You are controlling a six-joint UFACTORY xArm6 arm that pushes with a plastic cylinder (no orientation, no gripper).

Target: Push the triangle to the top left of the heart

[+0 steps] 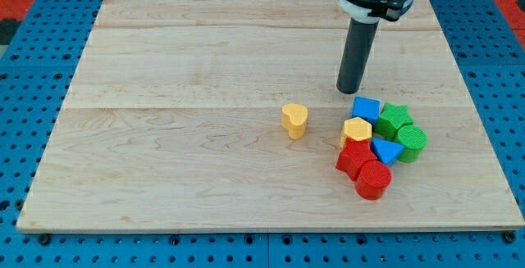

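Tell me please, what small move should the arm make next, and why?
Probably my tip should travel around the cluster toward the view's right and bottom, to get behind the blue triangle. The tip now stands just behind the blue cube, at the cluster's top edge, while the triangle is wedged among the red and green blocks. The yellow heart sits alone to the view's left.

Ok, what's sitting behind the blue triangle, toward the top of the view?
Directly behind the blue triangle are the yellow pentagon-like block and a green block, with the blue cube further back. My tip stands beyond them. The blocks hide whether they touch at their bases.
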